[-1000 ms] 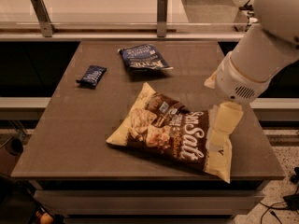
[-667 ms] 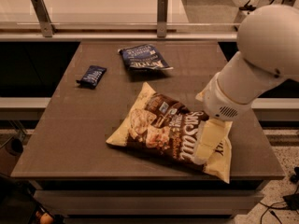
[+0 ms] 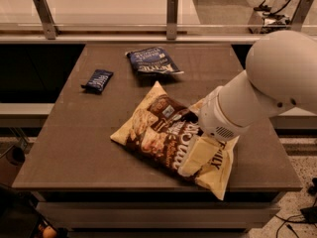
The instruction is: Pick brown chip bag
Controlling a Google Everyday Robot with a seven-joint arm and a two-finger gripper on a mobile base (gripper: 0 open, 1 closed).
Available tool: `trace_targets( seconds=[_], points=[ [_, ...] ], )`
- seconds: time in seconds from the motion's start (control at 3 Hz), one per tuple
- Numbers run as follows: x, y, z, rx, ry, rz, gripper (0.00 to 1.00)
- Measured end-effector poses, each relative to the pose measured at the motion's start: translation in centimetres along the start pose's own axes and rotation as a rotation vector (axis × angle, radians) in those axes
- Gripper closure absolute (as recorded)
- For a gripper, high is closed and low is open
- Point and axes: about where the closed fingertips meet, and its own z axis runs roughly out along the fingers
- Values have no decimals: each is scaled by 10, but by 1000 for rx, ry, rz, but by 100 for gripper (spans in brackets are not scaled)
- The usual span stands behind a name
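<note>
The brown chip bag [image 3: 153, 128] lies flat on the dark table [image 3: 74, 148], right of centre, with its dark brown middle and cream-yellow ends showing. My gripper [image 3: 196, 156] hangs from the large white arm [image 3: 262, 88] that comes in from the right. It is low over the right half of the bag and covers part of the white lettering. The bag's far right end is partly hidden by the arm.
A smaller dark blue chip bag [image 3: 151, 61] lies at the back of the table. A small dark blue bar wrapper [image 3: 97, 80] lies at the back left. A rail with metal posts [image 3: 172, 9] runs behind the table. The table's front edge is close to the bag.
The arm has swung left and down, bringing my gripper from beside the bag's right end to over its right half. The bag has shifted a little.
</note>
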Motion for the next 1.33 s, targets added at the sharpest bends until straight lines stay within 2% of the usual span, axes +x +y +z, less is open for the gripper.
trace_targets(
  seconds=[1.0, 1.33],
  points=[
    [-5, 0, -4, 14, -5, -6, 88],
    [-6, 1, -5, 17, -5, -9, 100]
  ],
)
